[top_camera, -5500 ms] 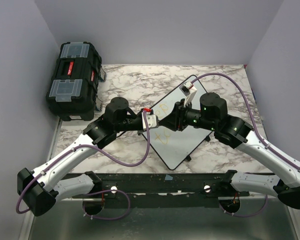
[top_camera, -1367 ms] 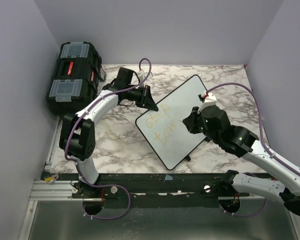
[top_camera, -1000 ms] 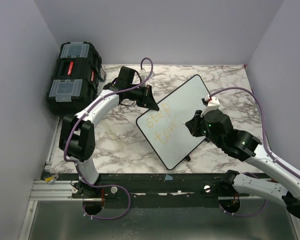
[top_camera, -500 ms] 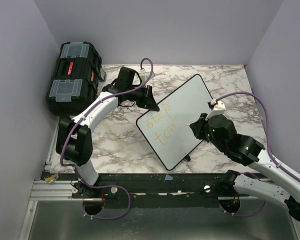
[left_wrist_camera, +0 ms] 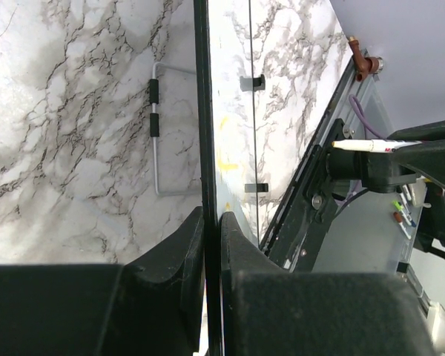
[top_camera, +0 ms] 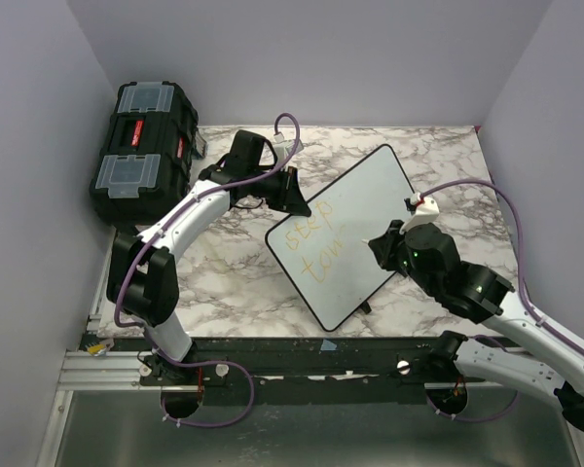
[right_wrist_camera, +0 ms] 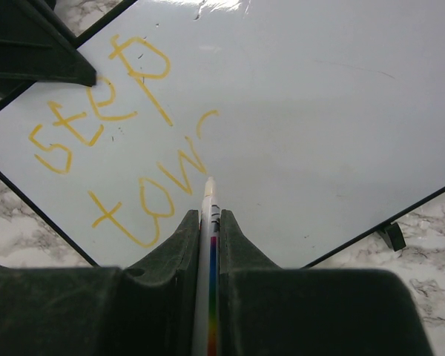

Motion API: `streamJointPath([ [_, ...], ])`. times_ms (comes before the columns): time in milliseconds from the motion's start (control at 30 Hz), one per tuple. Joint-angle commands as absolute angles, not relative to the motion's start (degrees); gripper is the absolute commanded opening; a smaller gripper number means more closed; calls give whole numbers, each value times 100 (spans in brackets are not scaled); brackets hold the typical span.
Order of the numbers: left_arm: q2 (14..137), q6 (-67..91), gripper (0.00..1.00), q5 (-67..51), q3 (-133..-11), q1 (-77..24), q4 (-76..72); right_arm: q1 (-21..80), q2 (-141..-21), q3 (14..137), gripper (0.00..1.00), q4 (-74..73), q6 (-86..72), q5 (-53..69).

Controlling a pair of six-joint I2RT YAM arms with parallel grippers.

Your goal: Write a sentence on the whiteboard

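1. The whiteboard (top_camera: 355,209) lies on the marble desk (top_camera: 234,277), turned cornerwise, with one corner toward the arm bases. It sits between my two arms.
2. My left pincer (left_wrist_camera: 210,219) is pressed together on the board's thin black rim at its far-left edge, one finger above the face and one below.
3. I judge the board to be stiff and light, with a glossy face that gives the pads no purchase. The rim is the place to hold it, and I should pinch an edge rather than press flat on the writing area.
4. It stands on small black feet (right_wrist_camera: 391,235), so it could skate or rock on the smooth marble under pen pressure. The left hold is what steadies it.
5. My right pincer (right_wrist_camera: 210,219) pinches a slim white marker (right_wrist_camera: 208,252) along its barrel, with the tip poking out past the fingers.
6. The marker looks light and slick, and a hard push could make it slide back or twist in the grip. Light pressure suits it.
7. The sentence (top_camera: 313,245) is unfinished: yellow-orange "step" sits above "tow", faint on the white.
8. The tip sits at the end of "tow". I cannot tell whether it touches the surface.
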State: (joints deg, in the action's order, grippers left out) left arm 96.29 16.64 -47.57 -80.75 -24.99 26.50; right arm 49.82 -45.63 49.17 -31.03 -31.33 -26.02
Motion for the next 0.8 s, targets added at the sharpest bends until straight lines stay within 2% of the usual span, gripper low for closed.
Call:
streamJointPath([
  [0, 9369, 1210, 0, -4348, -8129, -2575, 2443, 5002, -4522, 4786, 1, -2916, -3033, -2811],
  [767, 9276, 1230, 0, -4160, -8082, -2672, 2458, 5002, -4543, 4688, 1, -2291, -2525, -3451],
])
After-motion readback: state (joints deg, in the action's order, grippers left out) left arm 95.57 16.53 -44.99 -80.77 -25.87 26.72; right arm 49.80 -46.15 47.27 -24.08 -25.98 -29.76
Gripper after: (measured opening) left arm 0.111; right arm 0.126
